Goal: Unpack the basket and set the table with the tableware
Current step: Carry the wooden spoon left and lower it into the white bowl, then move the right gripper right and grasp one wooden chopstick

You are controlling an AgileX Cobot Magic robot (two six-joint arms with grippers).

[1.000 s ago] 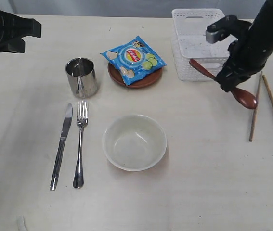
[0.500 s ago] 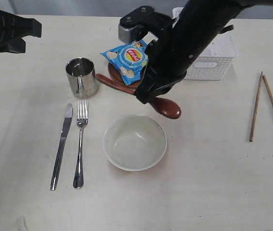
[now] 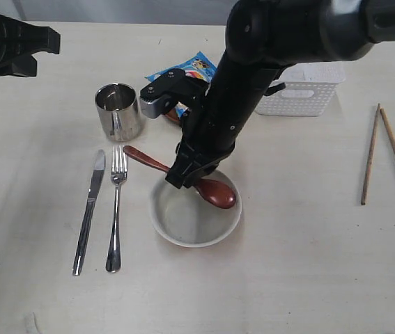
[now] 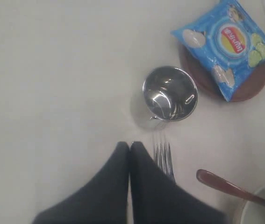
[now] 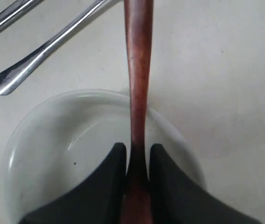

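1. Our right hand [image 3: 190,172] is closed on the dark red-brown wooden spoon [image 3: 217,193]; in the right wrist view the 2 fingers [image 5: 116,161] press the neck of the spoon from both sides.
2. Directly below this hand stands the off-white bowl [image 3: 157,216] on the table [image 3: 288,264]. The head of the spoon is above the rim of the bowl; we cannot tell if it touches.
3. The handle of the spoon sticks out from the hand toward the fork [image 3: 117,209] and the knife [image 3: 89,209], which lie side by side near it.
4. The steel cup [image 3: 118,111] stands near the hand. The white basket [image 3: 308,87] and the 2 chopsticks [image 3: 385,156] are well apart from it.
5. Our left hand [image 4: 130,158] is closed with nothing between its fingers. Just beyond its tips we see the cup, and farther the blue chip bag [image 4: 225,46] lying on the brown plate [image 4: 244,88].
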